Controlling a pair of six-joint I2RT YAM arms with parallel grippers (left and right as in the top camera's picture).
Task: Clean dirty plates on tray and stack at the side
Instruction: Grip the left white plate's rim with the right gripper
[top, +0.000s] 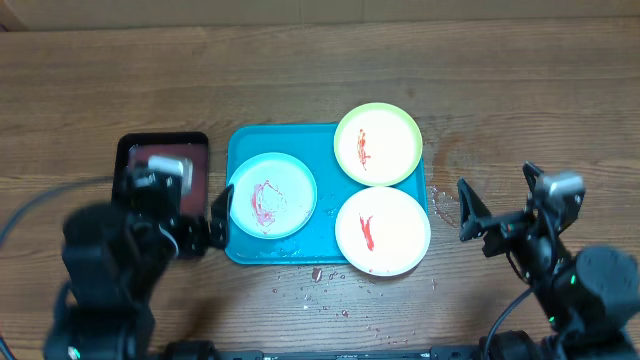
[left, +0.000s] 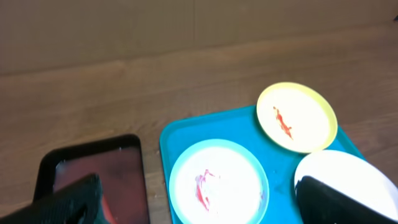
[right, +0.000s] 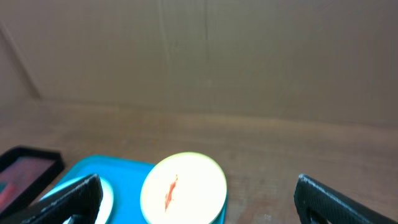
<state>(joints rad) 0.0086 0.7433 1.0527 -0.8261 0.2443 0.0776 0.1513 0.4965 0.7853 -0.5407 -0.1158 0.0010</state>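
The turquoise tray (top: 283, 142) holds three plates, each with a red smear. The light-blue-rimmed plate (top: 271, 194) is at its left. The yellow-green plate (top: 378, 144) overhangs the far right corner, and the white plate (top: 382, 230) overhangs the near right corner. My left gripper (top: 172, 202) hangs open and empty just left of the tray, facing the light-blue-rimmed plate (left: 217, 183). On the tray's right, my right gripper (top: 500, 200) is open and empty above bare table. The yellow-green plate (right: 183, 186) lies ahead of it.
A smaller black tray (top: 165, 150) with a reddish inside lies left of the turquoise tray, partly under my left arm. Crumbs and red specks (top: 312, 274) dot the wood near the tray's front edge. The table is wooden, with a cardboard wall behind it.
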